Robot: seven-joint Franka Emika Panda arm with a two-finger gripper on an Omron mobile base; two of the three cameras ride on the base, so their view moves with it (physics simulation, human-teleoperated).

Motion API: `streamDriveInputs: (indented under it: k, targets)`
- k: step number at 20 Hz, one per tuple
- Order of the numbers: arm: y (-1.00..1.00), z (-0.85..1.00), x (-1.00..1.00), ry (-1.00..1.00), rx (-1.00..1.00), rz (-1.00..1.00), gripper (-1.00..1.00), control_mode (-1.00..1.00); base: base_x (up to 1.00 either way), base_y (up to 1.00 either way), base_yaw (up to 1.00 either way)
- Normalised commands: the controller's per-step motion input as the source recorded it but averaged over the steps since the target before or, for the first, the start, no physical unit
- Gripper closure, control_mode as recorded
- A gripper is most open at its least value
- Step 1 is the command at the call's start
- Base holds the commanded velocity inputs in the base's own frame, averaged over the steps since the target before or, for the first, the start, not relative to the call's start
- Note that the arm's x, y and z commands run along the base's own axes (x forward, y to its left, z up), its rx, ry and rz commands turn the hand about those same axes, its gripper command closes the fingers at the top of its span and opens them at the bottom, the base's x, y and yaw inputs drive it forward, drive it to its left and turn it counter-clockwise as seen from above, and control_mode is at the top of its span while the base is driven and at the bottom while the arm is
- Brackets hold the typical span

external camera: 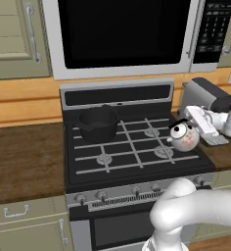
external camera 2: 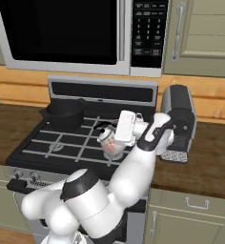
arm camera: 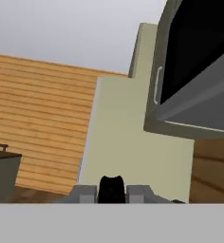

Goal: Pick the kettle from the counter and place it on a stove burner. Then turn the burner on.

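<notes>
The small white kettle with a reddish mark hangs tilted in the air over the right side of the stove. It sits just above and to the right of the front right stove burner. My gripper is shut on the kettle's black handle from the right. In the right base view the kettle hangs under my gripper over the grates. In the hand view a dark part of the kettle stands between the fingertips. The counter of brown wood flanks the stove.
A black pot sits on the back left burner. A silver and black coffee machine stands on the counter right of the stove. Knobs line the stove front. A microwave hangs above.
</notes>
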Motion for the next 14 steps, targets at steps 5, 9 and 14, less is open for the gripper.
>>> streamDriveInputs:
  k: [5, 9, 14]
  targets:
    - [0.33, -0.01, 0.00, 0.04, 0.28, 0.06, 1.00, -1.00, 0.00, 0.00, 0.00]
    - [0.20, -0.21, 0.00, 0.00, 0.13, 0.02, 1.00, -1.00, 0.00, 0.00, 0.00]
    - [0.03, -0.29, 0.00, -0.04, -0.02, -0.01, 1.00, -1.00, 0.00, 0.00, 0.00]
